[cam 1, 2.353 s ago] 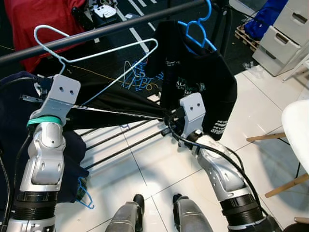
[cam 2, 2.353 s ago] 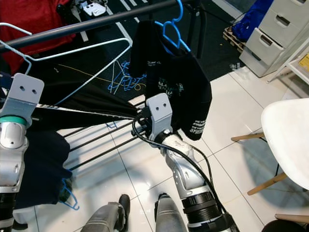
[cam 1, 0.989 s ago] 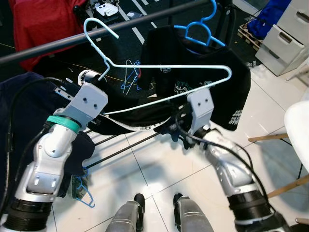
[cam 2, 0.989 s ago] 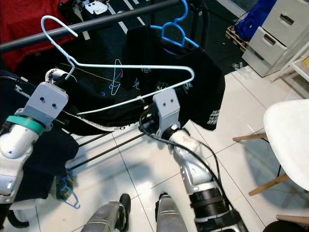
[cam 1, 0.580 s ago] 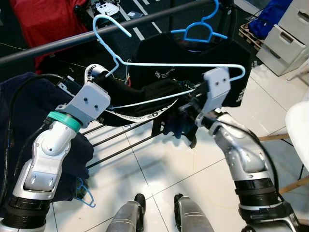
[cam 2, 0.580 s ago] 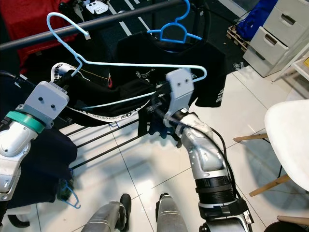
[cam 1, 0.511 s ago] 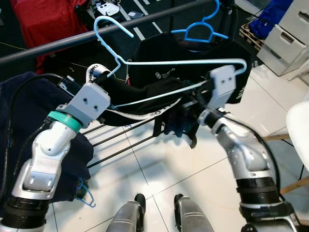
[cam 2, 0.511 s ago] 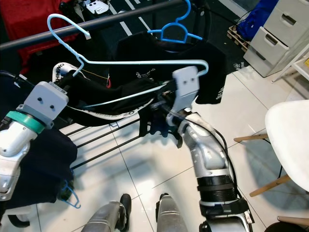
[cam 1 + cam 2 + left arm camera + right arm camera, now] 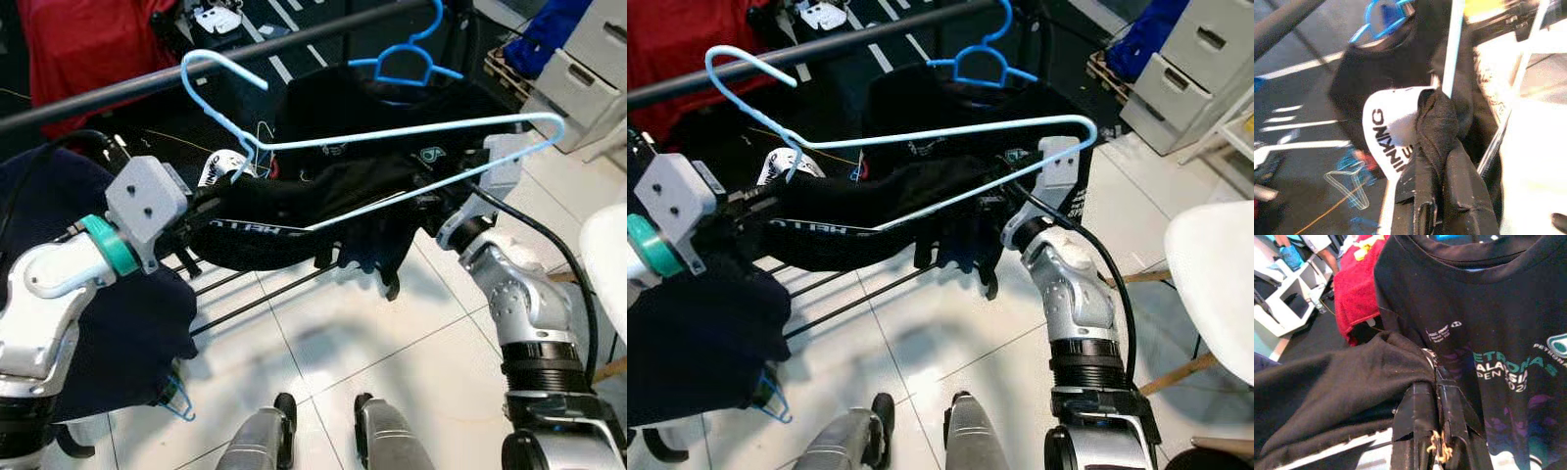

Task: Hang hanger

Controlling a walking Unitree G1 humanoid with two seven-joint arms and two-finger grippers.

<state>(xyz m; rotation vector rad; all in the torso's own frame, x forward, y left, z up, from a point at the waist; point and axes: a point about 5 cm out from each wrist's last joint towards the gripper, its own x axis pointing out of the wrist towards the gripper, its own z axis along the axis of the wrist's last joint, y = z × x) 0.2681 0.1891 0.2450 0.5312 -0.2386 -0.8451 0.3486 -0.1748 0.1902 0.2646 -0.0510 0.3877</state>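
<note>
I hold a black garment (image 9: 294, 211) stretched between my left gripper (image 9: 1425, 215) and right gripper (image 9: 1437, 440), both clamped on its cloth. The light-blue wire hanger (image 9: 392, 137) seems threaded through it, hook just near the dark rail (image 9: 196, 73).

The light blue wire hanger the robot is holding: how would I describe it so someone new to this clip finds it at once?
Start at the dark rail running across the top of the head views. Just below it, a black garment is stretched between the left gripper and right gripper, and the light blue wire hanger rides on it, hook up. Unlike the thicker bright blue hanger already on the rail, it is thin, pale and not hooked on.
</note>
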